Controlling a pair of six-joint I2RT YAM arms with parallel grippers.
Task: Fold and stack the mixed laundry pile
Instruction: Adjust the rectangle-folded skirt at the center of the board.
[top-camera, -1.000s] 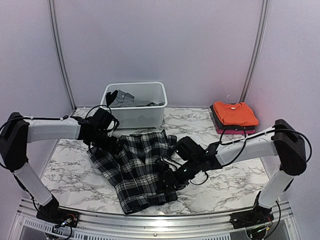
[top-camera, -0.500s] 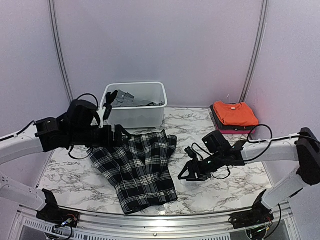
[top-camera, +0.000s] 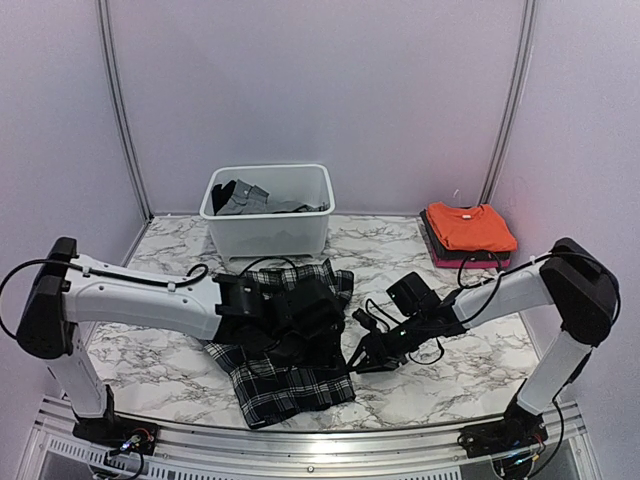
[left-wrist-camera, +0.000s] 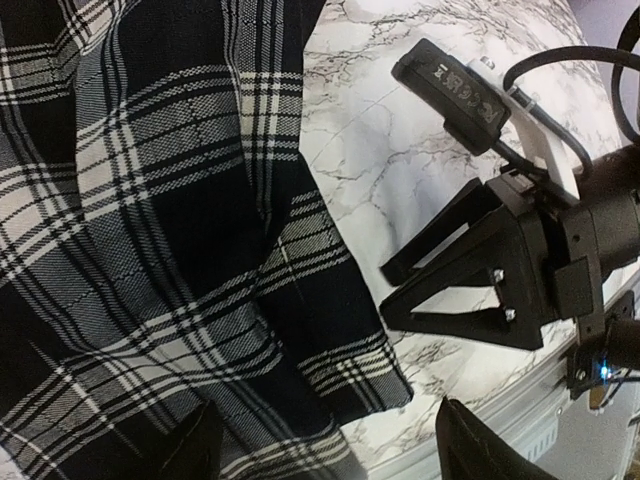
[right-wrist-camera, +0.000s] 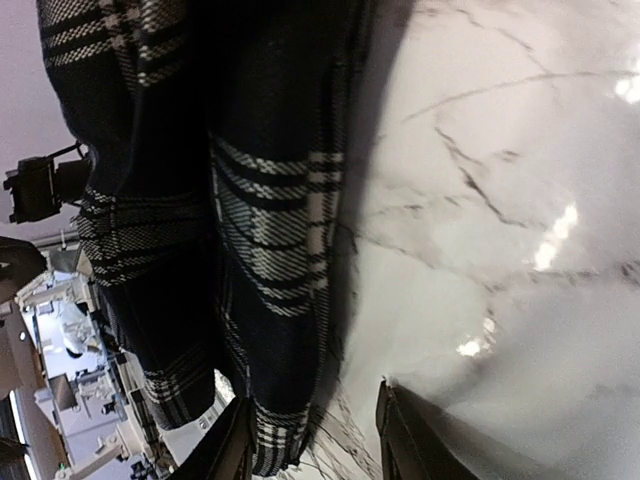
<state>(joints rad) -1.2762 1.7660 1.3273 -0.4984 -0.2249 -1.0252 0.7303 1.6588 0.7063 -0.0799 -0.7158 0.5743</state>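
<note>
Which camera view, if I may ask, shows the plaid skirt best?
The top external view: the plaid skirt lies almost whole there, its middle under the left arm. The left wrist view shows one corner; the right wrist view, an edge.

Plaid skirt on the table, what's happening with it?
Two robot arms are working on the plaid skirt, which lies rumpled on the marble table. The left pincer hovers open over its near right corner; the right pincer sits open beside that edge. Neither grips cloth. An orange T-shirt is folded far right; grey cloth is in the white tub.
</note>
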